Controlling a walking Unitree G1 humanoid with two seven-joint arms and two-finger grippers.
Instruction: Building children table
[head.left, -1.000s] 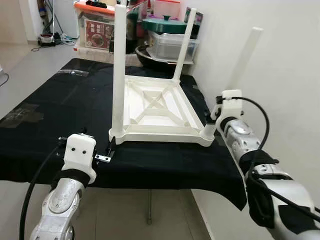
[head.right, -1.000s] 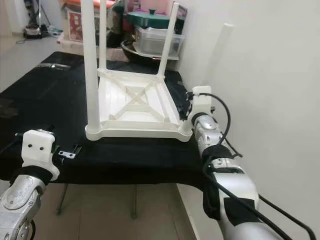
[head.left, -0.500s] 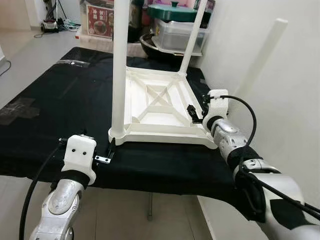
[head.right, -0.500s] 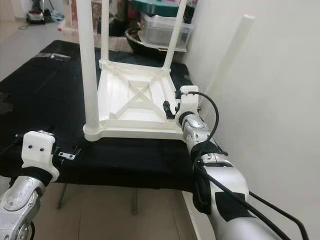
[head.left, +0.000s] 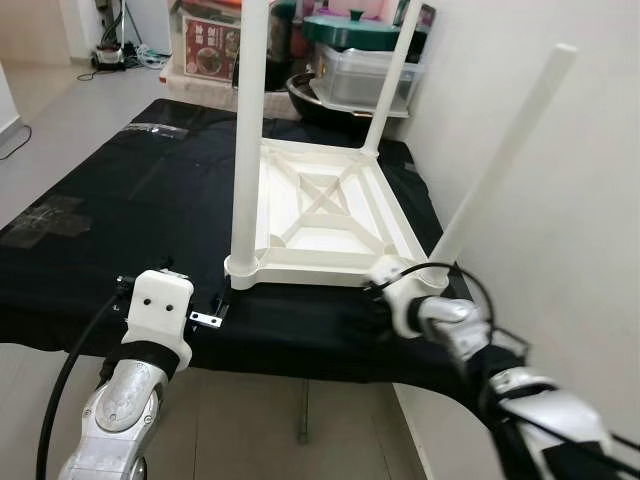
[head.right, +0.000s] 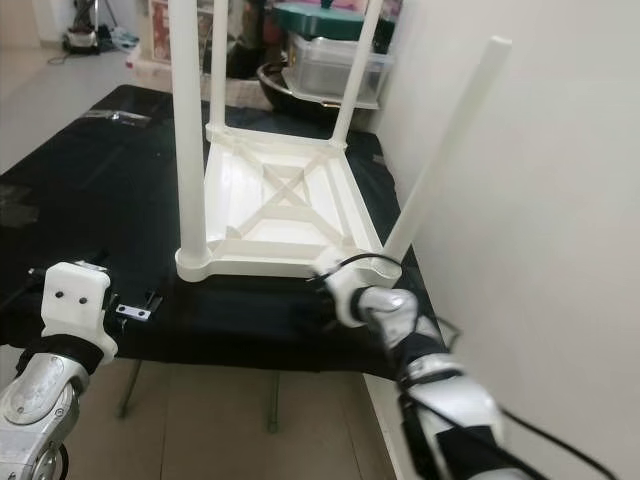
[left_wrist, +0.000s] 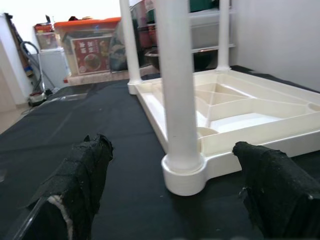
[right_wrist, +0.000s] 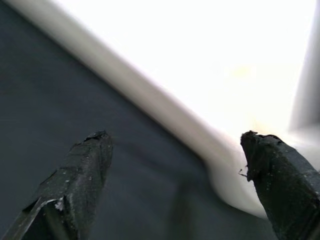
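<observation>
- Right gripper (right_wrist: 175, 185) is hanging released beside the near right corner of the upturned white children's table (head.left: 330, 215).
- Left gripper (left_wrist: 175, 195) is gaping released, facing a standing leg (left_wrist: 177, 85).
- Fourth leg (head.left: 505, 160) is standing upright in its socket on the black-clothed counter (head.left: 110, 210).

The upturned white children's table (head.left: 330, 215) looks like smooth moulded plastic with a soft sheen, and its round white legs (head.left: 247, 140) share that finish. It rests on a matt black cloth (head.left: 110, 215) with a fine woven look. The left gripper (left_wrist: 175, 200) has matt black fingers (left_wrist: 82, 172) wrapped in rough, frayed padding; the right gripper (right_wrist: 175, 175) looks alike. The silver arm casings (head.left: 120, 400) are glossy metal.
</observation>
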